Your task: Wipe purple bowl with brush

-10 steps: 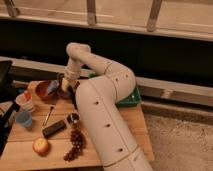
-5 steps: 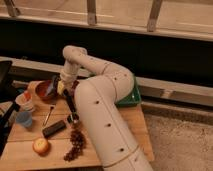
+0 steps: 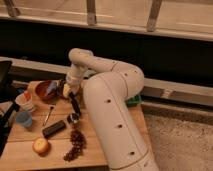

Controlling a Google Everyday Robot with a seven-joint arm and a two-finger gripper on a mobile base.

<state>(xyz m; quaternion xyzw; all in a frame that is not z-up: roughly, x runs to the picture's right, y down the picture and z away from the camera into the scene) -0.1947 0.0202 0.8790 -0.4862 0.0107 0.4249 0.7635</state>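
Observation:
My gripper hangs from the white arm over the back left of the wooden table. The gripper has a slim black end that runs down toward the front, with a small round object near the grapes. Just left of the gripper, a dull purple patch shows beside the orange-brown bowl. It looks like the purple bowl, mostly hidden.
A white cup and a blue cup stand at the left. A thin metal utensil, a black block, a round fruit and grapes lie toward the front. A green object sits behind the arm.
The gripper has shifted slightly right, away from the bowls. The small round object has stayed in the same place on the table.

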